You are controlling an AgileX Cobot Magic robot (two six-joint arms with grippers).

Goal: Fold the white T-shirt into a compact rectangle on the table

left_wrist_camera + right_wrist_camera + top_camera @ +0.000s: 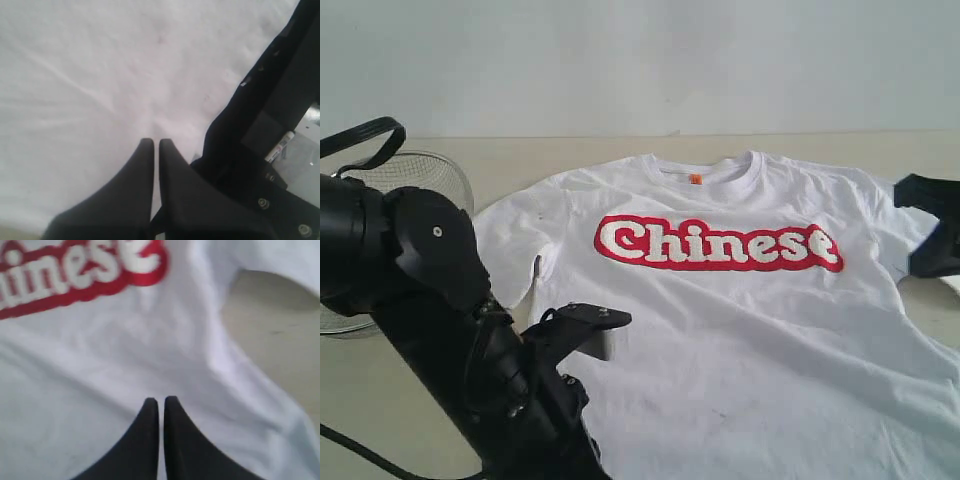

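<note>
- Nearest, at about seven o'clock in the exterior view, the left arm (450, 330) rises over the shirt's lower body. The left gripper (155, 144) has its jaws together above plain white cloth, with nothing visibly caught between them.
- The white T-shirt (740, 330) lies spread out and face up on the table (550, 155), hem towards the camera and collar away. No fold shows, so I judge the task barely begun, with sleeves, sides and length all still to be folded in.
- The "Chinese" lettering (718, 243) lies flat across the chest.
- At three o'clock from the lettering, the right gripper (161, 401) has its jaws closed and empty, over cloth near the sleeve's underarm.
- At nine o'clock from the lettering, a round wire-mesh basket (430, 175) sits just beside the left sleeve, where it may crowd that fold.
- The orange neck tag (695, 179) sits at twelve o'clock, with bare table beyond.
</note>
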